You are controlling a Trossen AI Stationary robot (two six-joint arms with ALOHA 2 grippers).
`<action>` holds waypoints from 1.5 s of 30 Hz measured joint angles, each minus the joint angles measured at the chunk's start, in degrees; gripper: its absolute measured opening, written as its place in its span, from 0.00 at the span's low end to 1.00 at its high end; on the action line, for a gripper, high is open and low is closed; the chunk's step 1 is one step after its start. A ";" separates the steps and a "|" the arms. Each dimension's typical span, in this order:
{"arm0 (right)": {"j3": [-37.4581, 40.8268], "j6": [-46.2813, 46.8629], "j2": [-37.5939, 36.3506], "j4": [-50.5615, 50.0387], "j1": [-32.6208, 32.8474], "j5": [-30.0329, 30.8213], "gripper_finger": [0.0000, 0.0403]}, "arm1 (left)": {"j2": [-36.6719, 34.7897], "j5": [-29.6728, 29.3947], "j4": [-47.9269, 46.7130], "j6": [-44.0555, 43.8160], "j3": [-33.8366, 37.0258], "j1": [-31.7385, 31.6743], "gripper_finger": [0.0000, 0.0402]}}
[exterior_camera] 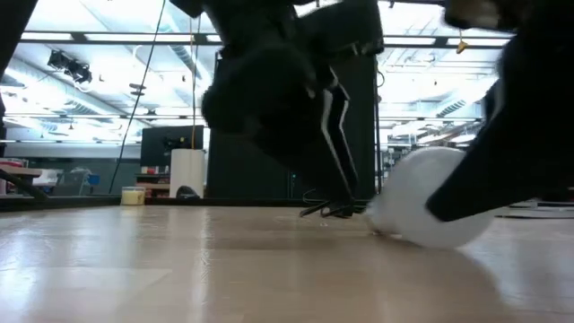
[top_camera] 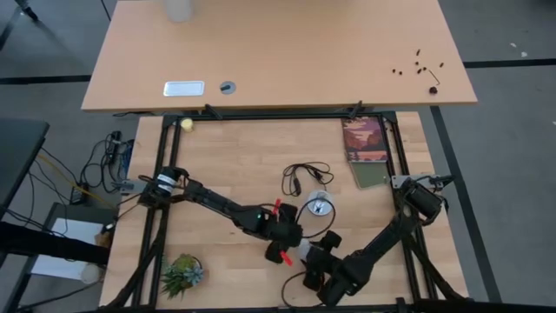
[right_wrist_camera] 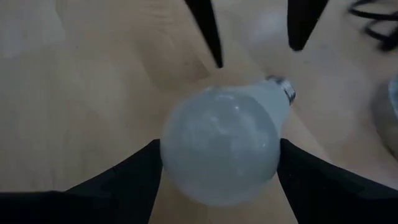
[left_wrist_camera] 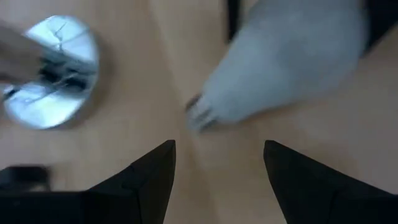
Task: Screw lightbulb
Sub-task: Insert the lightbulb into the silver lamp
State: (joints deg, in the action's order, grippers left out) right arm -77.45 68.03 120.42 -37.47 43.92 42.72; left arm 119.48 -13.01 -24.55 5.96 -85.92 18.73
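- The bulb point(right_wrist_camera: 221, 144) lies on its side on the desk point(top_camera: 226, 165), between the two hands, its screw base point(right_wrist_camera: 281, 88) aimed toward the left hand, the socket point(top_camera: 319, 206) close by.
- The right hand point(right_wrist_camera: 217, 163) straddles the bulb's round end, one finger on each side of the globe. The fingers are spread wide and seem to rest against the glass, apparently to keep a round thing from rolling; whether they truly clamp it I cannot tell.
- The left hand point(left_wrist_camera: 219, 165) hovers just off the base end, fingers apart and empty, likely placed to take over by the narrow neck.
- The bulb is frosted white, smooth, pear-shaped, narrowing to a ribbed silvery thread.
- The socket is a shiny round metal disc with a thin black cord point(top_camera: 300, 176) looping away over pale wood-grain.
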 joint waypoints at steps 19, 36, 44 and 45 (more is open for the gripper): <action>0.14 -18.81 0.02 9.63 -7.28 -8.28 0.76 | -0.22 -7.17 -4.74 0.91 1.82 5.75 0.62; 0.08 -20.21 -7.85 0.11 -4.20 -9.40 0.77 | -0.18 -10.52 6.27 -0.43 1.89 7.06 0.62; 1.73 -12.77 -7.93 -3.11 -3.30 -11.12 0.77 | -0.18 -9.57 10.14 -0.44 1.87 6.43 0.62; 1.79 -12.16 -7.93 -3.30 -3.23 -10.82 0.77 | -0.18 -9.58 10.17 -0.40 1.87 6.39 0.62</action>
State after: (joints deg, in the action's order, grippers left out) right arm -75.66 55.87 112.49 -40.77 40.69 31.89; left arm 119.31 -22.59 -14.38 5.56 -84.05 25.13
